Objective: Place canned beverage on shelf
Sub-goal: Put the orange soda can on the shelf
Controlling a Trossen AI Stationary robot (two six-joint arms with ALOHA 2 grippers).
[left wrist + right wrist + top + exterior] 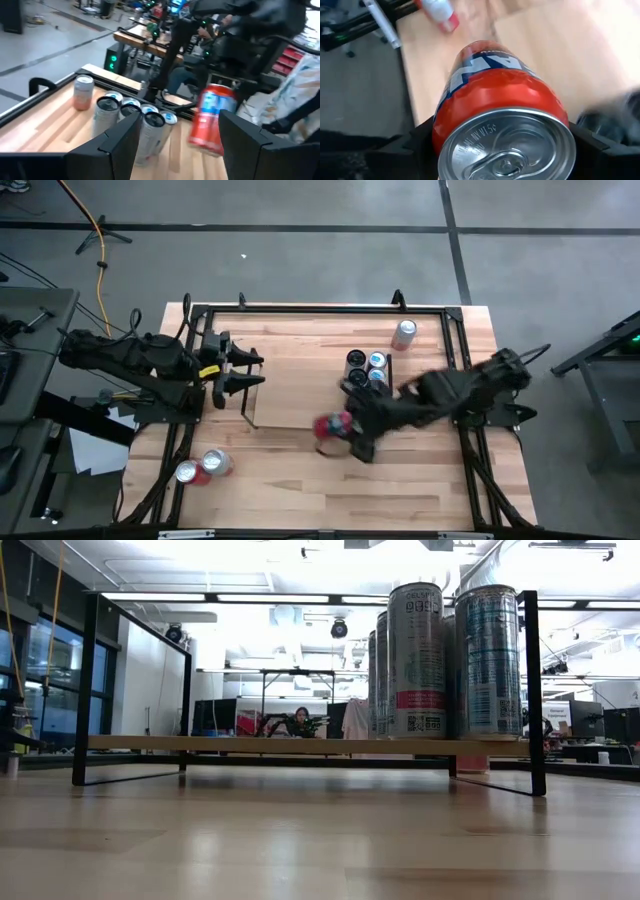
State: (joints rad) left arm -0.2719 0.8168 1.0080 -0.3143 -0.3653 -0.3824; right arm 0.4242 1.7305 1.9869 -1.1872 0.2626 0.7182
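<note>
A red can (330, 425) hangs above the table near the shelf's front edge, with my right gripper (345, 438) shut on it. The shelf (290, 395) is a low light-wood board with black wire ends, also seen in the low view (250, 744). Several silver and blue cans (367, 370) stand upright on its right end (415, 660). My left gripper (258, 370) hovers open at the shelf's left end, level and pointing toward the right, with nothing between its fingers (125, 137). My right gripper pinches the red can's round side wall (445, 125) between its two fingers, close to the can's top end. The fingers (417, 142) slant down from the table's right side. The can is lifted clear of the table and tilted (212, 117).
A pale orange can (405, 332) stands on the tabletop beyond the shelf's right end. Two cans (203, 467) stand near the table's front left corner. Black rails (320, 308) frame the tabletop. The shelf's left and middle parts are bare wood.
</note>
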